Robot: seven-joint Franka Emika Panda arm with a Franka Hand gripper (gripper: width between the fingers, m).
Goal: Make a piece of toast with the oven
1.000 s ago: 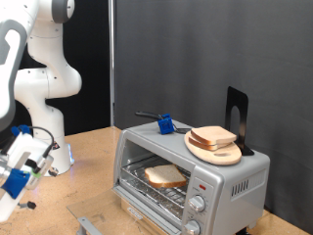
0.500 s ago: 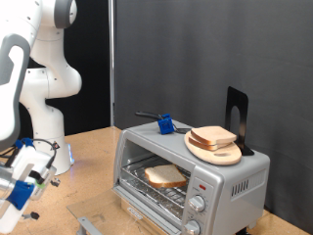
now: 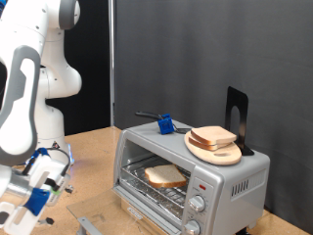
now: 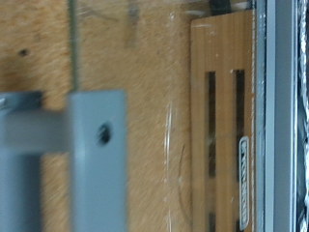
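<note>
Claw (image 3: 37, 188): low at the exterior view's left edge, near the wooden table (image 3: 93, 147), well apart from the oven (image 3: 191, 176). White body with blue parts; it carries nothing. Its fingers are spread apart. Arm (image 3: 34, 69): white, jointed, rising above the claw along the left side before a dark curtain (image 3: 205, 49).

Oven: silver-grey box at centre-right, door (image 3: 98, 224) open, its glass panel lying low in front towards the bottom edge. Toast (image 3: 164, 175): lies flat on the wire rack (image 3: 147, 186) inside the oven cavity. Two round knobs (image 3: 198, 210) sit on the oven's right front panel, with a red light (image 3: 199, 186) above them.

Oven top: a round wooden plate (image 3: 220, 150) at the right bears two stacked bread slices (image 3: 212, 136); a black stand (image 3: 236, 116) rises behind it. A blue object (image 3: 166, 124) with a dark handle lies at the left of the top.

Wrist view: blurred; a grey bar (image 4: 97, 159) crosses over wood-grain surface (image 4: 145, 97), with a slotted wooden board (image 4: 222, 116) and metal edge (image 4: 280, 116) beside it.
</note>
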